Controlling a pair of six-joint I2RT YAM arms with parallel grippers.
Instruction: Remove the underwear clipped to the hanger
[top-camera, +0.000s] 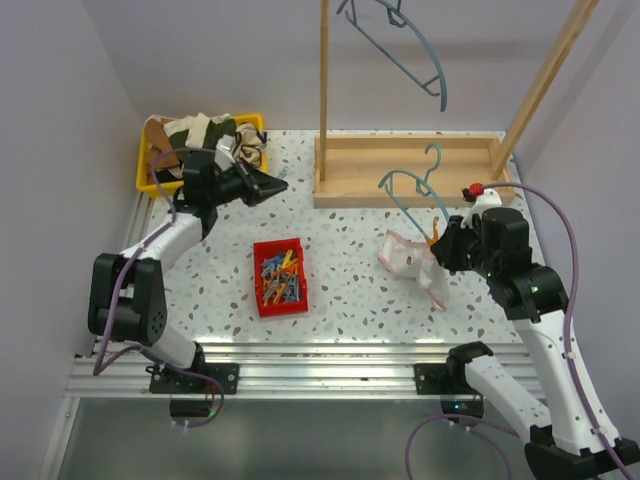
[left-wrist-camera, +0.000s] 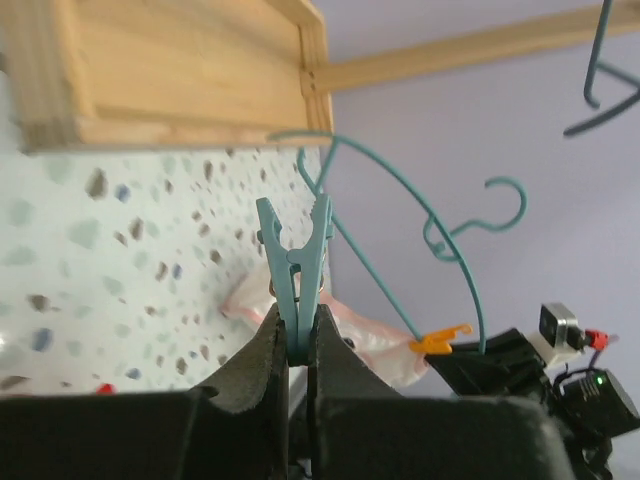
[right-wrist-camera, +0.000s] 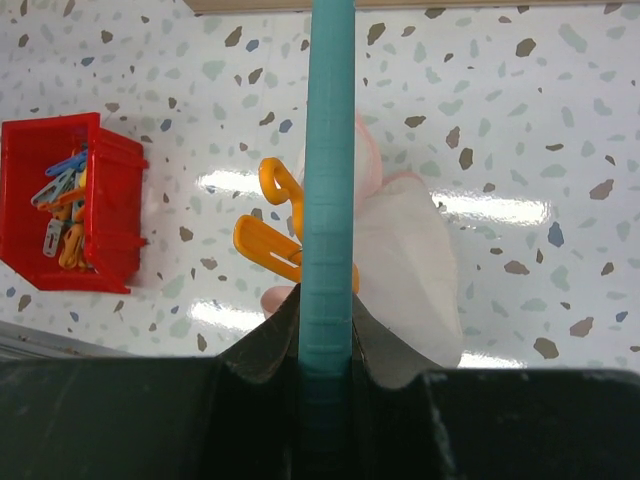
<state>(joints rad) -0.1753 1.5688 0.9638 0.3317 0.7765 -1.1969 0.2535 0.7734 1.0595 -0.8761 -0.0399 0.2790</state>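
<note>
I see left gripper (left-wrist-camera: 297, 345) clenched on teal peg (left-wrist-camera: 294, 262) | right gripper (right-wrist-camera: 328, 335) grasping hanger (right-wrist-camera: 330, 150) | pale underwear (right-wrist-camera: 410, 260) at orange peg (right-wrist-camera: 262, 240)

The table (top-camera: 350, 290) looks like speckled stone, smooth and glossy, with glare streaks near the hanger (right-wrist-camera: 330, 150). The hanger itself is teal, matt and finely ribbed. Beside it, the underwear (right-wrist-camera: 410, 260) is thin, soft, pale cloth. The orange peg (right-wrist-camera: 270, 225) against the hanger is shiny plastic, and my teal peg (left-wrist-camera: 296, 270) is duller plastic. My left gripper (left-wrist-camera: 297, 345) and right gripper (right-wrist-camera: 327, 330) are matt black. Behind the hanger, the frame (top-camera: 400, 185) is bare pale wood.
</note>
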